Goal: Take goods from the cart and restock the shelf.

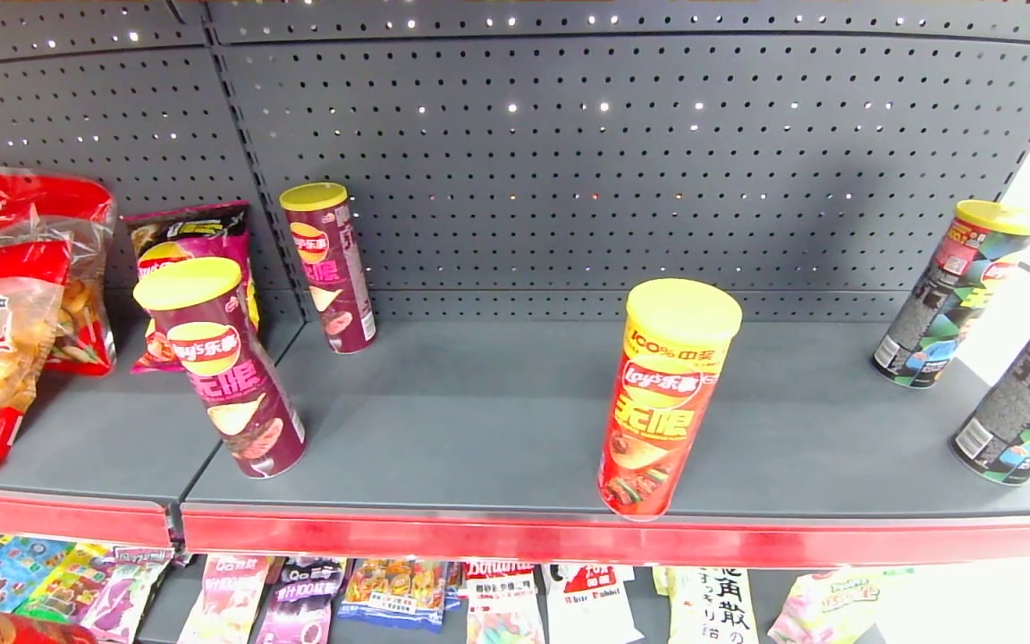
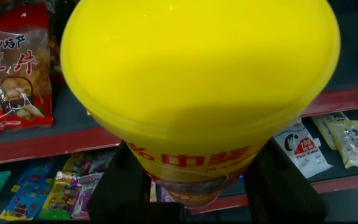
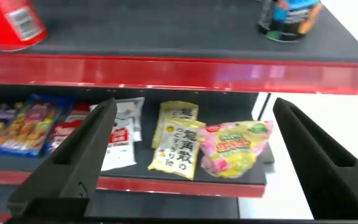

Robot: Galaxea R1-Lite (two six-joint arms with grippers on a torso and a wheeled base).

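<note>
1. A yellow-lidded can (image 2: pixel 197 74) is pinched between the fingers of the left gripper (image 2: pixel 197 186). It is held roughly upright in front of the shelf (image 1: pixel 497 420) and is not yet set on it.
2. The right gripper (image 3: pixel 192 106) is spread wide with nothing between its fingers, and is held low before the shelf's red front edge.
3. The step in hand is judged to be the carrying of a picked can to the shelf; placing is not yet done.
4. On the shelf, a red can (image 1: pixel 667 402) is stood at the front edge, with two purple cans (image 1: pixel 220 367) toward the left and two dark cans (image 1: pixel 949 295) toward the right.
5. Bare shelf is seen between the purple cans and the red can, and between the red can and the dark cans. Either gap is judged a fit landing place.
6. For the next move, the held can must be carried over the red lip, set down upright on bare shelf, and only then released. The red can at the edge must not be knocked.
</note>
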